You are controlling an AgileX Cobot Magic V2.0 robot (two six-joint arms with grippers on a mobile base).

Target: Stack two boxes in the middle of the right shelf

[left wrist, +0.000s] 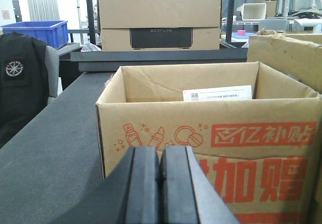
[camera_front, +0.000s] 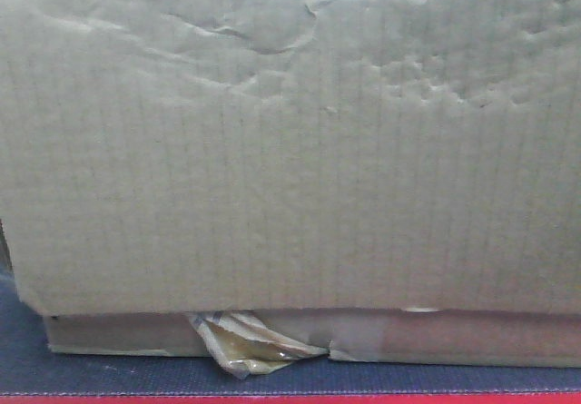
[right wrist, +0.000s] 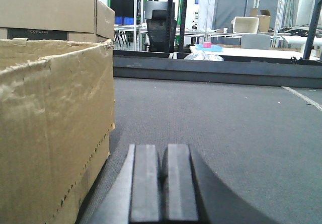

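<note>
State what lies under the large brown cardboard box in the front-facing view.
A flat, thin cardboard box lies under the large box, with crumpled yellowish tape sticking out at its front. Only its front edge shows; the rest is covered.

"ECOFLOW" on dark panel [left wrist: 161,36] of far box [left wrist: 159,7]; red "亿补贴" & "加赠" on open carton [left wrist: 151,110] front.

Two stacked boxes fill the front view, a tall box [camera_front: 290,141] and a flat box [camera_front: 472,336] (with one tape scrap [camera_front: 245,345]), while the left wrist view adds two printed boxes [left wrist: 211,133], one bin [left wrist: 37,30] and one jacket [left wrist: 20,78].
</note>
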